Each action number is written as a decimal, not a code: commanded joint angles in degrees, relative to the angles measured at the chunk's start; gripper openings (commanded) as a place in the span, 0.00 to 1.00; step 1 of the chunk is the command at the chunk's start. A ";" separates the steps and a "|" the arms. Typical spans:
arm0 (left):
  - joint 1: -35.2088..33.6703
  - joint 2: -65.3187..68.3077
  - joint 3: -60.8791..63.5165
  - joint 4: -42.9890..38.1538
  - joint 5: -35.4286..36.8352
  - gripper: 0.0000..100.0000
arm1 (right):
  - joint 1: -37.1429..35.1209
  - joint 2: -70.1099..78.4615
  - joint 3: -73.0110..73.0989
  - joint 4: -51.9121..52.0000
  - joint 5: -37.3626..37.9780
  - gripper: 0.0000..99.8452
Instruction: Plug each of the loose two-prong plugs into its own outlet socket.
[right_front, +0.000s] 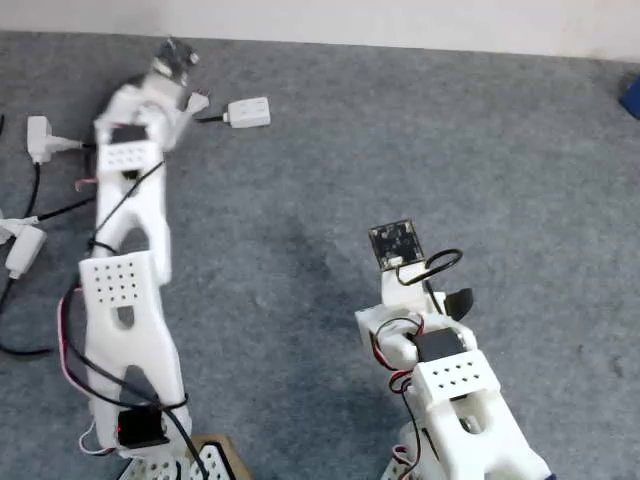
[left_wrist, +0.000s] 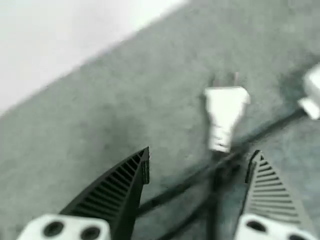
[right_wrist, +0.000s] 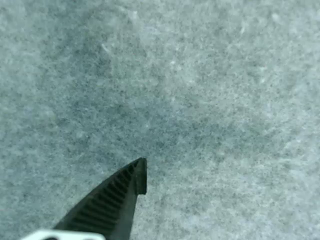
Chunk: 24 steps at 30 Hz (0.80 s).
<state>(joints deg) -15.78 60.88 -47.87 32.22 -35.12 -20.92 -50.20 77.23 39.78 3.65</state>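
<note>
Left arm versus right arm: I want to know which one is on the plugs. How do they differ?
The left arm is stretched far across the mat; the right arm is folded near its base. The left claw is open with a white plug and black cords just ahead; the right claw hangs over plain grey mat. Both are white arms with black claws.

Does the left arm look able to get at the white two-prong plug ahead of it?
Probably yes: its jaws stand open with the white two-prong plug just ahead, and only a black cable lies between.
</note>
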 joint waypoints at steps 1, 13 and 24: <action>1.36 5.58 -4.97 -3.60 0.62 0.31 | 0.40 -0.84 -0.40 -0.75 -0.26 0.55; 0.48 15.25 -21.85 27.43 0.62 0.09 | 0.40 -0.84 -0.31 -0.75 -0.26 0.55; 5.85 15.16 -47.52 68.48 0.62 0.01 | 0.40 -0.84 -0.31 -0.75 -0.18 0.55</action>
<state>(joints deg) -12.44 76.26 -83.30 86.29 -35.30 -20.92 -50.20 77.23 39.78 3.65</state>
